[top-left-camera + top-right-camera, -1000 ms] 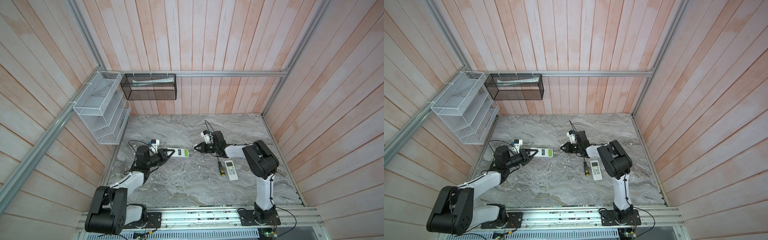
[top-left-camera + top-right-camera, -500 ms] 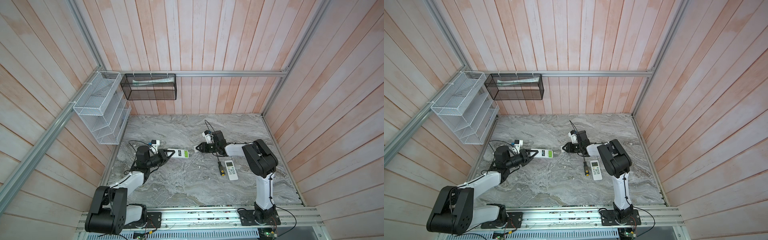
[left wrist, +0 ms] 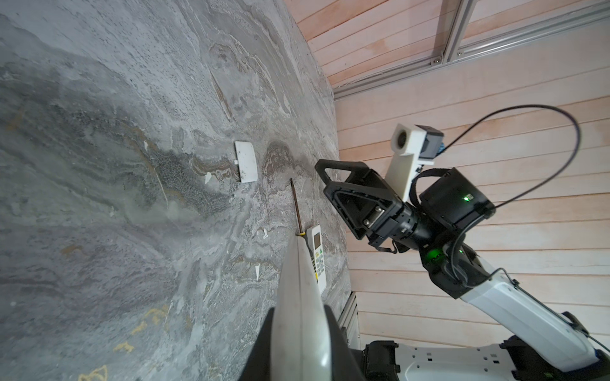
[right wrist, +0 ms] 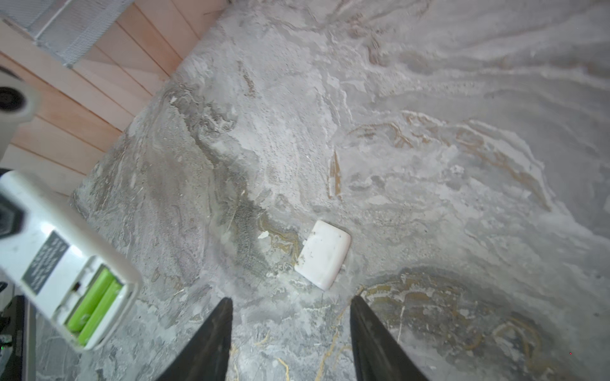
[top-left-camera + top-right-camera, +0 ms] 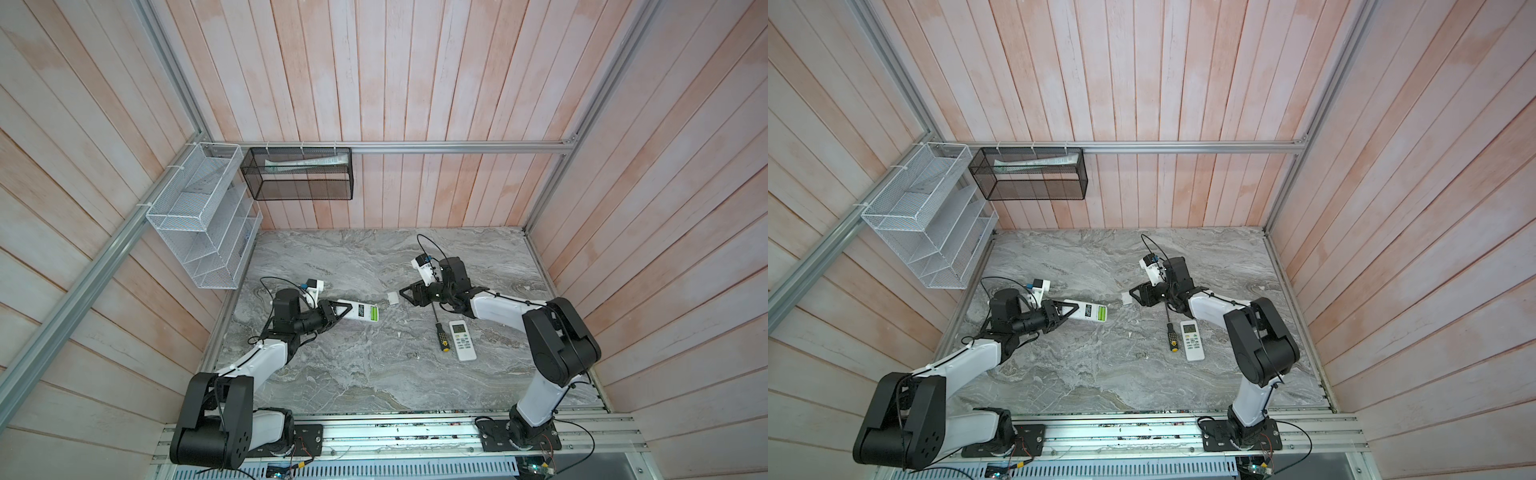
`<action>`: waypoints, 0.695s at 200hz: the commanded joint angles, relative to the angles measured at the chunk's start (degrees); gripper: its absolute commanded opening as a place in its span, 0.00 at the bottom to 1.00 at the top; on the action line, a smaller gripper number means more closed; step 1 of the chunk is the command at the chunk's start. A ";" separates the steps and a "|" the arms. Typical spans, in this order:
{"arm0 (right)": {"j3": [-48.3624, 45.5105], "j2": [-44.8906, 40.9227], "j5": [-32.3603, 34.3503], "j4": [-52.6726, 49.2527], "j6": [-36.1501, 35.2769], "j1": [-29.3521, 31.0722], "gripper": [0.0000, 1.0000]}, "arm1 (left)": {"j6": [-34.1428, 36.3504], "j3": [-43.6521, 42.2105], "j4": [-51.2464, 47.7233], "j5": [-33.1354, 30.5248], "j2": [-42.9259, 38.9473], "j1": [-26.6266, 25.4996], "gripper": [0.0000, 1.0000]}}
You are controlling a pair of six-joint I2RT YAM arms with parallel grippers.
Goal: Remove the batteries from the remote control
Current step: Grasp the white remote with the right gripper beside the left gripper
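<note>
My left gripper [image 5: 338, 311] is shut on one end of a white remote control [image 5: 360, 311], held just above the table. Its back compartment is uncovered, and two lime green batteries [image 4: 95, 306] lie side by side in it, also seen in a top view [image 5: 1101, 313]. The white battery cover [image 4: 323, 259] lies flat on the marble between the remote and my right gripper [image 4: 290, 301]. That gripper is open, with nothing between its fingers, and the tips stand just short of the cover [image 5: 392, 298]. The left wrist view shows the remote [image 3: 298, 297] edge-on between the jaws.
A second white remote [image 5: 462, 339] lies face up right of centre, with a black-and-yellow screwdriver [image 5: 439, 336] alongside it. A white wire rack [image 5: 199, 224] and a black mesh basket [image 5: 299, 174] hang on the walls at the back left.
My right gripper has gone from shut to open, and the battery cover now lies free on the table in front of it. The left arm and remote have moved only slightly.
</note>
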 commanded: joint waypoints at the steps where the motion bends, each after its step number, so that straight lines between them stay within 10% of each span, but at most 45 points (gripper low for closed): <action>1: -4.18 -4.71 -3.27 3.66 -13.66 3.17 0.62 | 4.84 2.20 -2.90 2.49 -0.78 0.24 0.00; 47: -3.78 -8.68 3.01 -0.91 -28.08 11.98 0.78 | 6.40 2.89 -3.42 3.96 -0.52 -0.12 0.00; 139: 6.98 -1.28 7.83 -7.13 -28.34 19.59 0.83 | 4.97 3.49 -2.14 3.72 -0.56 -3.01 0.00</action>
